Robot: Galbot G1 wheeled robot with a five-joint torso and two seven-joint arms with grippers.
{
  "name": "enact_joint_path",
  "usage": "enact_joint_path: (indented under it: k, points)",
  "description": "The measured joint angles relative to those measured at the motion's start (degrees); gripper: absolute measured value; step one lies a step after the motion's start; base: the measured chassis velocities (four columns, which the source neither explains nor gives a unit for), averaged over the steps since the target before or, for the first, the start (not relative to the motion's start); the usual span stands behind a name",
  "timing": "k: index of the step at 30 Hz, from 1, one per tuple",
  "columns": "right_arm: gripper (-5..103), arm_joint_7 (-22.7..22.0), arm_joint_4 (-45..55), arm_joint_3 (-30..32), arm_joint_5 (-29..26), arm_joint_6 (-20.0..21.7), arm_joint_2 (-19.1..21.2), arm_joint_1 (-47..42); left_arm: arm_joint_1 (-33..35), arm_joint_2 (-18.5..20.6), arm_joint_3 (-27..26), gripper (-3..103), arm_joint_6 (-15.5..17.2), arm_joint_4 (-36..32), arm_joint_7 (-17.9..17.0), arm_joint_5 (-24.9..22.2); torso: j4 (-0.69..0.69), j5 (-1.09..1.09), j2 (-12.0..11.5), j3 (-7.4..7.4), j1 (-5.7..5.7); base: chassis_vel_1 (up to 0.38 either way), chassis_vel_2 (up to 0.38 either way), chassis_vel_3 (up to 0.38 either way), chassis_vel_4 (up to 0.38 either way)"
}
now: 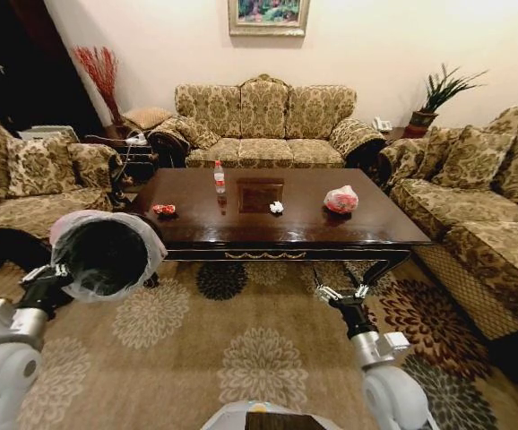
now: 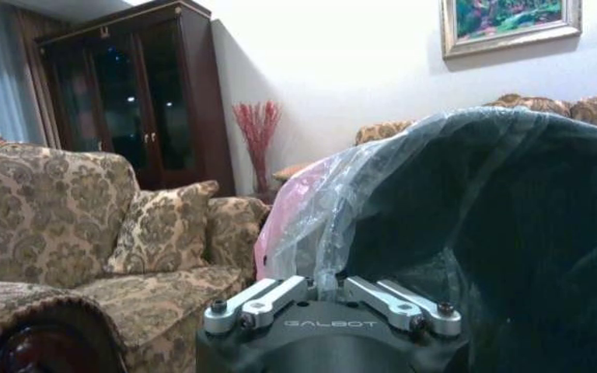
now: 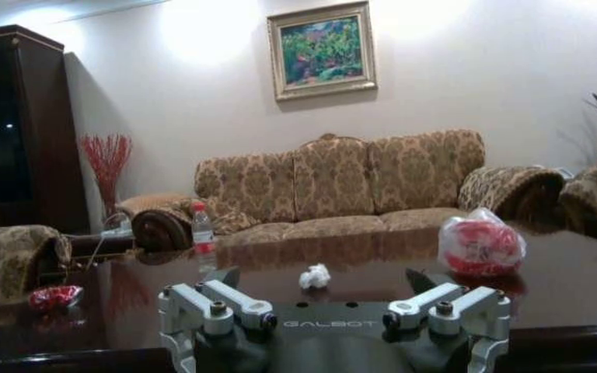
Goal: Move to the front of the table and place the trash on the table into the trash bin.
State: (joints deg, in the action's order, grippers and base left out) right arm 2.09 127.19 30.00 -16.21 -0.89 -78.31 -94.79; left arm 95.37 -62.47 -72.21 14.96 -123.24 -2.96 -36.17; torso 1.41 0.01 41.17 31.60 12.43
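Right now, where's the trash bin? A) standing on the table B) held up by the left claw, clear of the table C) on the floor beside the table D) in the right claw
B: the left claw is clamped on the bagged rim of the trash bin, which is held off the carpet short of the table; the right claw is open and empty.

head high, wrists low, table point(image 1: 286, 224) shared

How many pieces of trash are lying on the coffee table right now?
4: a red wrapper near the table's left end, a clear bottle behind it, a white paper wad mid-table, a knotted bag toward the right. None looks hidden.
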Motion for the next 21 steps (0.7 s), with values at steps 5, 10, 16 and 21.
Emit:
enact_joint_path:
  k: [5, 10, 16, 21]
  points:
    - [100, 0.0, 0.5, 0.1, 0.2, -0.1, -0.6, -0.6, -0.5, -0.2, 1.6, 0, -0.3, 0.1, 0.3, 0.4, 0.00, -0.01, 0.0, 0.00, 0.00, 0.133, 0.137, -0.126, -0.125]
    - [100, 0.0, 0.6, 0.1, 0.5, -0.1, -1.0, -1.0, -0.9, 0.0, 2.3, 0, -0.9, 0.8, 0.4, 0.5, 0.00, -0.03, 0.0, 0.00, 0.00, 0.222, 0.216, -0.213, -0.239]
    - [100, 0.1, 0.6, 0.0, 0.7, -0.1, -0.9, -1.0, -1.2, 0.5, 2.5, 0, -1.2, 1.3, 0.4, 0.4, 0.01, 0.01, 0.0, 0.00, 0.00, 0.295, 0.291, -0.280, -0.291]
    - [100, 0.1, 0.6, 0.0, 0.6, 0.1, -0.2, -0.5, -1.3, 0.7, 2.5, 0, -1.4, 1.3, 0.5, 0.4, 0.01, -0.05, 0.0, 0.00, 0.01, 0.326, 0.336, -0.334, -0.327]
